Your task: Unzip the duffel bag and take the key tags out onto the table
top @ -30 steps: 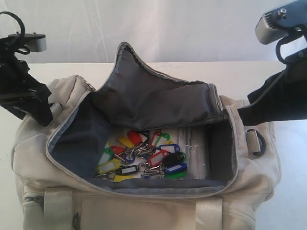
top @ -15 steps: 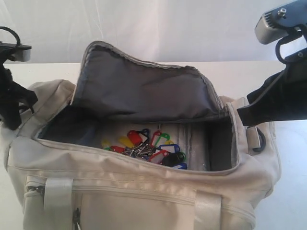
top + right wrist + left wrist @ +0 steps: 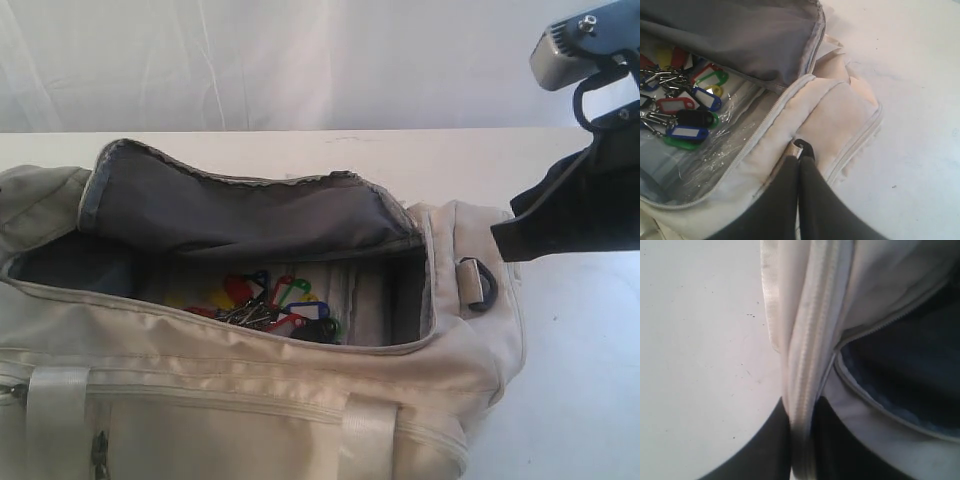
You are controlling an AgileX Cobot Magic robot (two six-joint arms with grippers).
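Key tags (image 3: 262, 300) are lying heaped inside the open duffel bag (image 3: 220, 400), its long axis running left-right across the desk (image 3: 585, 380). The left end effector (image 3: 801, 425) is pinching the bag's zipper seam; the right end effector (image 3: 800, 152) is hovering fully closed by the bag's end.

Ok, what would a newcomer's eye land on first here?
The unzipped beige duffel bag fills the exterior view, grey-lined flap lifted. Bright key tags lie inside on its floor. The left fingers pinch a zipper seam; the right fingers hover shut by the bag's end.
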